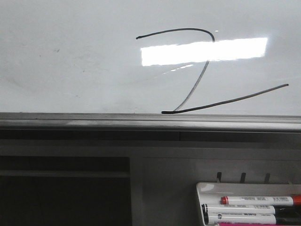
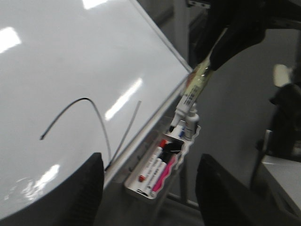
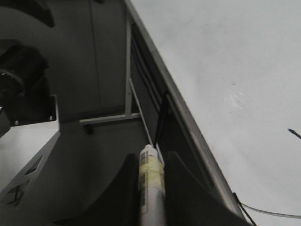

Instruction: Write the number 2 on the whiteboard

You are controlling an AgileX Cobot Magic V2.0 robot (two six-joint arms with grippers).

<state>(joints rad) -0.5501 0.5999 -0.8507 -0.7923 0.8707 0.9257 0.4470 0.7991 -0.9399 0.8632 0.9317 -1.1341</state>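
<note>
Front view: a thin black hand-drawn number 2 [image 1: 197, 70] sits complete, right of centre on the glossy, smudge-prone white whiteboard [image 1: 70, 56]; right gripper [image 3: 151, 188] jaws clamp a light, stiff white marker [image 3: 150, 188] mid-barrel, left gripper [image 2: 148, 188] jaws apart.

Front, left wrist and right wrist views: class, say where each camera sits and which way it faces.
Front: faces forward at the whiteboard and number 2; no arm shows.
Left wrist: over the open left tool, facing the board and marker tray.
Right wrist: behind the right tool gripping a marker, along the board's edge.
Shared: front and left wrist show the 2.
</note>
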